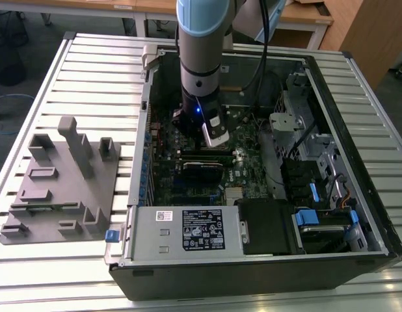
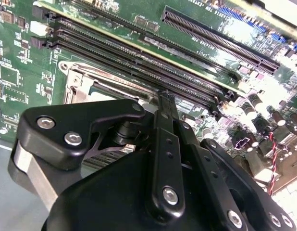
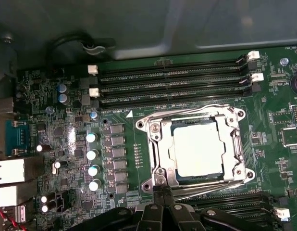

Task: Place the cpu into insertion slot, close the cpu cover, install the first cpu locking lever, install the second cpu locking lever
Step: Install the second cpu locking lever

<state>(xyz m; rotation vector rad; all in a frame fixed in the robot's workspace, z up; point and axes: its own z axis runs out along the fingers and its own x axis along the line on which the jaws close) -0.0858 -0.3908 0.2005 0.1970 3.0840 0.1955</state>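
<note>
The cpu (image 3: 195, 148) is seen seated in the insertion slot (image 3: 160, 149) in the first wrist view, with the cpu cover (image 3: 235, 144) folded down around it, the chip top showing through the cover's window. The pincer (image 3: 162, 191) is held narrow, fingertips pressed together with nothing gripped, at the socket's edge beside what looks like a locking lever (image 3: 220, 186) running along that side; whether that lever is latched cannot be told. In the second wrist view the closed pincer (image 2: 165, 96) is seen poised over the socket corner, close to the long memory slots (image 2: 139, 67). In the exterior view the arm's pincer (image 1: 217, 140) is lowered into the open computer case (image 1: 357, 162), which rests on the slatted tabletop (image 1: 90, 71) near a grey fixture block (image 1: 58, 182). The step in hand is judged to be lever work: the closed tips should be kept on the lever wire only, pressure kept steady and sideways under the hook, the memory slots and capacitors (image 3: 92, 154) avoided. A white label (image 1: 202, 229) is noted on the power supply; its print and the board's white lettering are not read off.
</note>
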